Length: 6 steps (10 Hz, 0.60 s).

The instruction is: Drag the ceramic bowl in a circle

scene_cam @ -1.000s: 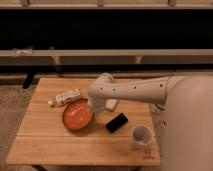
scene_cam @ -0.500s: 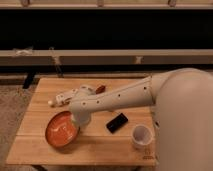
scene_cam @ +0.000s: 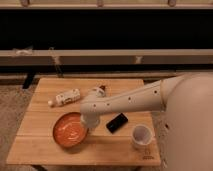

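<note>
The ceramic bowl [scene_cam: 69, 130] is round, shallow and orange with a darker rim. It sits on the wooden table [scene_cam: 40, 150] left of centre, near the front. My gripper [scene_cam: 90, 123] comes down from the white arm at the bowl's right rim and is in contact with it. The arm reaches in from the right across the table.
A black flat device [scene_cam: 116, 122] lies just right of the gripper. A small white cup [scene_cam: 142, 136] stands at the front right. A white bottle [scene_cam: 65, 98] lies on its side at the back left, with a small dark-topped object [scene_cam: 99, 91] beside it.
The bowl and gripper moved from the table's centre to the front left, then slightly back right and toward centre.
</note>
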### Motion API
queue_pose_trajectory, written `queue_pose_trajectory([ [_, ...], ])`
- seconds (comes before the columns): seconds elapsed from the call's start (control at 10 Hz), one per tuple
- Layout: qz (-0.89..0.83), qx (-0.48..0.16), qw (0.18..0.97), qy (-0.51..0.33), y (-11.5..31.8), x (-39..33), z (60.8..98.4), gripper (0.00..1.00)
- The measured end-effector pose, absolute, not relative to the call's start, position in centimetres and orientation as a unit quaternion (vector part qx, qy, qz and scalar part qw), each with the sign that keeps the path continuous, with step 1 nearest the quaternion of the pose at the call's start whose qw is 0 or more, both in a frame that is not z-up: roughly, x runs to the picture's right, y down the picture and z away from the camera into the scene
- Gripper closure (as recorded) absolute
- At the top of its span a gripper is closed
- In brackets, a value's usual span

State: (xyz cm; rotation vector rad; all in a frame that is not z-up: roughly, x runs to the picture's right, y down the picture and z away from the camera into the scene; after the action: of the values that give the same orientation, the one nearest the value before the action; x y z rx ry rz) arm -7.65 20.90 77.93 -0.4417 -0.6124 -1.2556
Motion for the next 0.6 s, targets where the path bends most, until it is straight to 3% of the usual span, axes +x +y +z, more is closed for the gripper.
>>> queue_pose_trajectory([
  [0.2,-0.554,-0.208,0.763,-0.26,18.9,-4.5,79.6,0.99],
  [0.6,-0.542,-0.211,0.777,-0.24,16.4,-3.4,81.0,0.7],
])
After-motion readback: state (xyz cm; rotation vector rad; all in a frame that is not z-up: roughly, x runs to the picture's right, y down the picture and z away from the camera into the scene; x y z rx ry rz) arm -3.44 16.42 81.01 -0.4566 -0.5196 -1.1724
